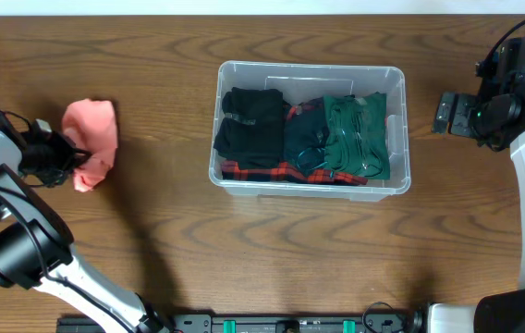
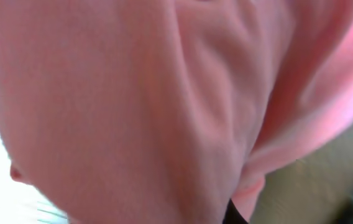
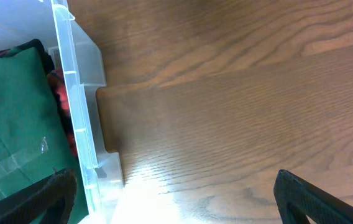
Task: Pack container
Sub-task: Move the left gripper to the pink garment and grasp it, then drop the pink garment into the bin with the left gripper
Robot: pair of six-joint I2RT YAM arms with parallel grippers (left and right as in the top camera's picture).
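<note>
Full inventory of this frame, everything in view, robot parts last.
container: 1, clear, table centre
black garment: 1, black, container's left part
teal garment: 1, dark teal, container's middle
green garment: 1, green, plastic-wrapped, container's right part
plaid garment: 1, red-black, under the others
pink cloth: 1, pink, on table, left
table: 1, brown wood
left pincer: 1, black, against pink cloth, opening hidden
right pincer: 1, open, right of container

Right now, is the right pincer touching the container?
Apart. The overhead view shows a strip of bare wood table between the right pincer and the container, at its right rim.
</note>
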